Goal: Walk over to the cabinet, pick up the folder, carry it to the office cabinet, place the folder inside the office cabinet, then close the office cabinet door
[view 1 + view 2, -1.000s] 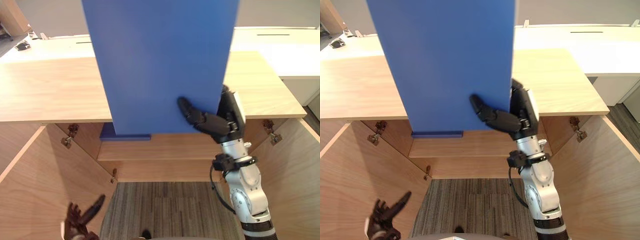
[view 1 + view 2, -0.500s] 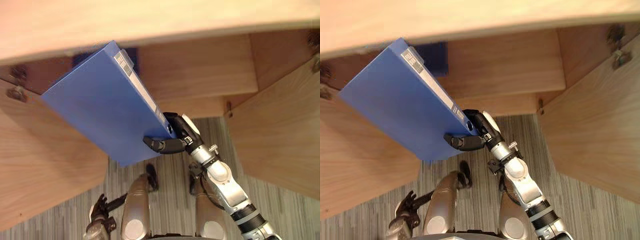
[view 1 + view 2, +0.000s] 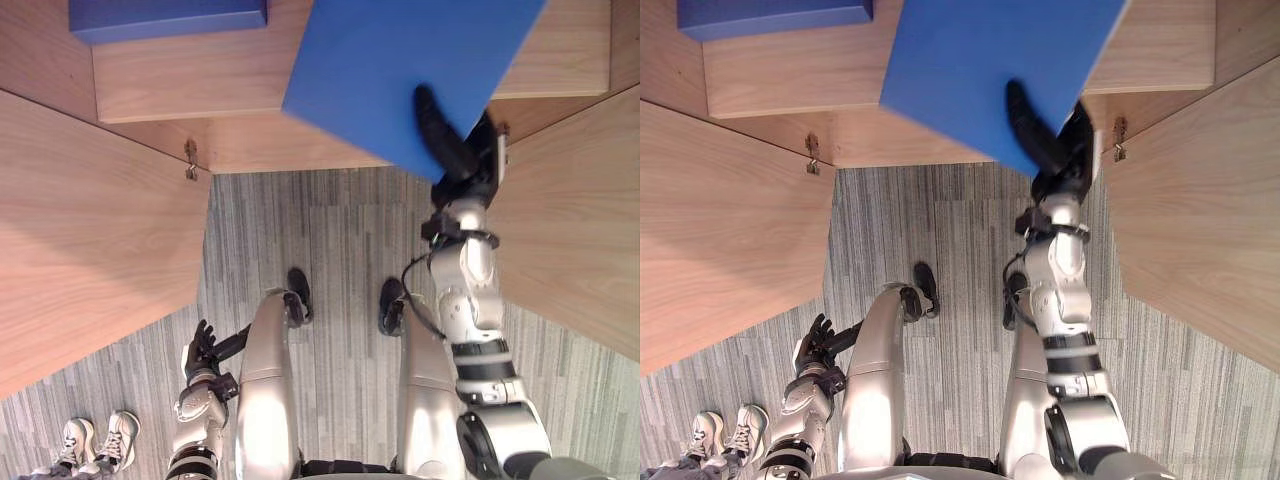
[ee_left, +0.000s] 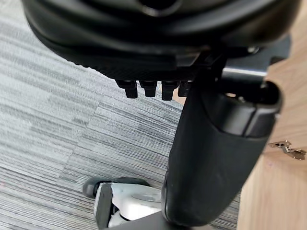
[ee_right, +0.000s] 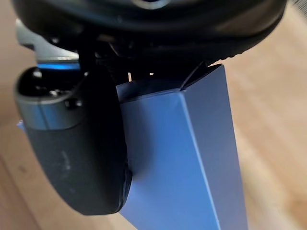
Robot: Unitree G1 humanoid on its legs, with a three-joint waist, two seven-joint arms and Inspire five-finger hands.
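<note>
1 o'clock: right hand (image 3: 468, 165) pinching blue folder (image 3: 400, 70).
Thumb across its face, over cabinet shelf (image 3: 180, 80); another folder (image 3: 165, 17) on it at 11 o'clock; left hand (image 3: 205, 350) at 7 o'clock, fingers loose.

Right hand (image 3: 465, 170) clasping blue folder (image 3: 390, 70) at cabinet shelf (image 3: 180, 80), left hand (image 3: 205, 350) hanging low, relaxed

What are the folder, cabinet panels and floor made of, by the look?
The folder, pinched in the right hand: stiff board with a smooth matte blue cover, likely plastic-coated; it holds flat and its edges fold crisply. The cabinet panels: light wood-grain board, probably laminate, matte. The floor: grey striped carpet, judging by the fibrous, non-reflective texture.
</note>
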